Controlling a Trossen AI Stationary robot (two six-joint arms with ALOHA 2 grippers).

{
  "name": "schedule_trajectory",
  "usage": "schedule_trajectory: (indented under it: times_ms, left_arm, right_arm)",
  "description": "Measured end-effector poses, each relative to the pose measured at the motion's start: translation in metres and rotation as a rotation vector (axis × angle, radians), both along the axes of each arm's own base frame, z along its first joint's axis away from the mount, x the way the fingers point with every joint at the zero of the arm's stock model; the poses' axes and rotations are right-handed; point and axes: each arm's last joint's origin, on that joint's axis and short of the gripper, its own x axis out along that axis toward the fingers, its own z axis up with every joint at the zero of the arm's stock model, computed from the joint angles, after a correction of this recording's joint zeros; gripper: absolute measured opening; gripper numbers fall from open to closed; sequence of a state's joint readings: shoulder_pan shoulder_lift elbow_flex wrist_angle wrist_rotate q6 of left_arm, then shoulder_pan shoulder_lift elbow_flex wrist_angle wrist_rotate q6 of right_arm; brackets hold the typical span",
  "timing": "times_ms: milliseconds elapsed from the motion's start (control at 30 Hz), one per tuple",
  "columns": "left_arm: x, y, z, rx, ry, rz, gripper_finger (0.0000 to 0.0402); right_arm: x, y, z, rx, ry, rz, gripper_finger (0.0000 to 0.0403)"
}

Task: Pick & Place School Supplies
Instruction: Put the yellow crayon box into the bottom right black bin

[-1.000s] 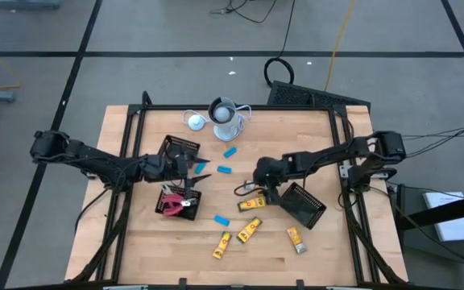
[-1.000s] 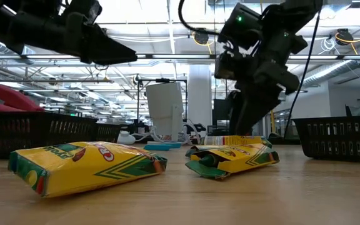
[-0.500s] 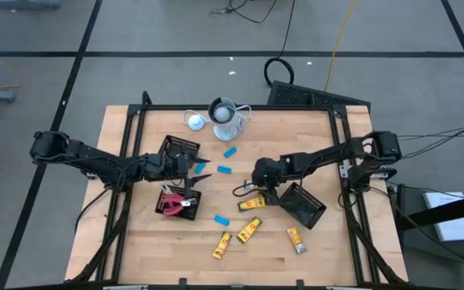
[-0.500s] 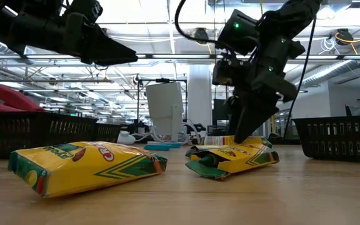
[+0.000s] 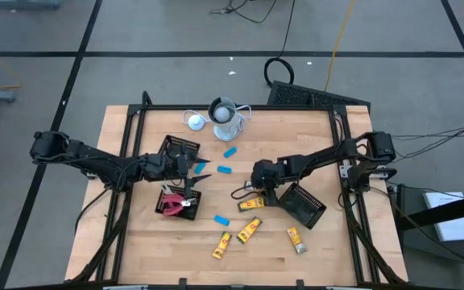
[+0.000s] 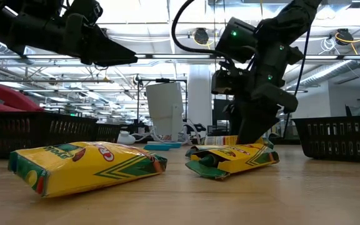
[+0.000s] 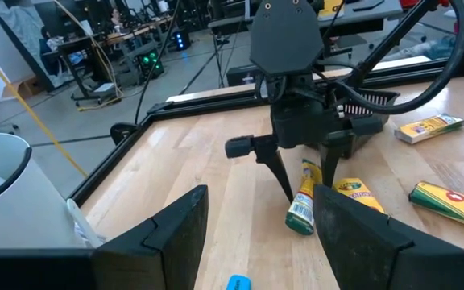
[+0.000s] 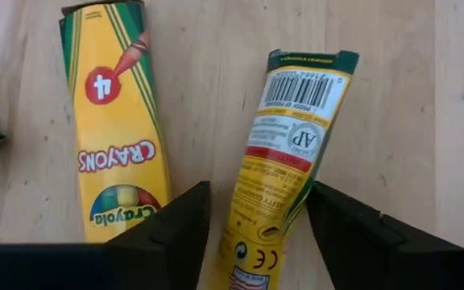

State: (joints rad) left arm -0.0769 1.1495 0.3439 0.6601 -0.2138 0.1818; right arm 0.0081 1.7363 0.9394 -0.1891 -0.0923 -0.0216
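Note:
My right gripper (image 5: 256,190) (image 8: 256,242) is open and points down over a yellow crayon box (image 5: 252,204) lying flat on the table. Its fingers stand on either side of the box's barcode face (image 8: 284,137). A second crayon box (image 8: 115,129) lies flat beside it. In the low view, the right gripper (image 6: 253,132) reaches down behind a front crayon box (image 6: 230,159). My left gripper (image 5: 197,167) (image 7: 260,234) is open and hovers between two black baskets, touching nothing. Light-blue blocks (image 5: 225,170) lie on the table. Red-handled tools (image 5: 171,209) lie in one basket. My right gripper comes from above with one finger (image 8: 163,229) on each long side of the crayon box, across its length. Whether the fingers touch the box I cannot tell. The box lies flat on the table.
Black mesh baskets sit at the left (image 5: 180,148) (image 5: 185,193) and at the right (image 5: 303,204). A white round cup-like object with a cable (image 5: 225,113) stands near the far edge. More crayon boxes (image 5: 250,230) (image 5: 222,244) (image 5: 296,239) and a blue block (image 5: 221,219) lie toward the near edge.
My right gripper has moved down, closing in on the crayon box until its fingers straddle it. The box has stayed in place.

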Motion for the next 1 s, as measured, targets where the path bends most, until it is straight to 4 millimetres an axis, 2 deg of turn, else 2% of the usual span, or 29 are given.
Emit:
schedule_trajectory:
  times_ms: [133, 300, 733, 1000]
  left_arm:
    - [0.0, 0.0, 0.0, -0.001, 0.0, 0.0, 0.0227]
    - [0.0, 0.0, 0.0, -0.003, 0.0, 0.0, 0.0227]
    - [0.0, 0.0, 0.0, -0.007, 0.0, 0.001, 0.0227]
    - [0.0, -0.001, 0.0, -0.01, -0.002, -0.009, 0.0227]
  right_arm:
    - [0.0, 0.0, 0.0, -0.016, -0.002, -0.006, 0.0144]
    - [0.001, 0.001, 0.0, -0.037, -0.007, -0.007, 0.0058]
    - [-0.001, 0.0, 0.005, -0.083, -0.014, -0.02, 0.0057]
    - [0.004, -0.003, 0.04, -0.194, -0.028, -0.047, 0.0057]
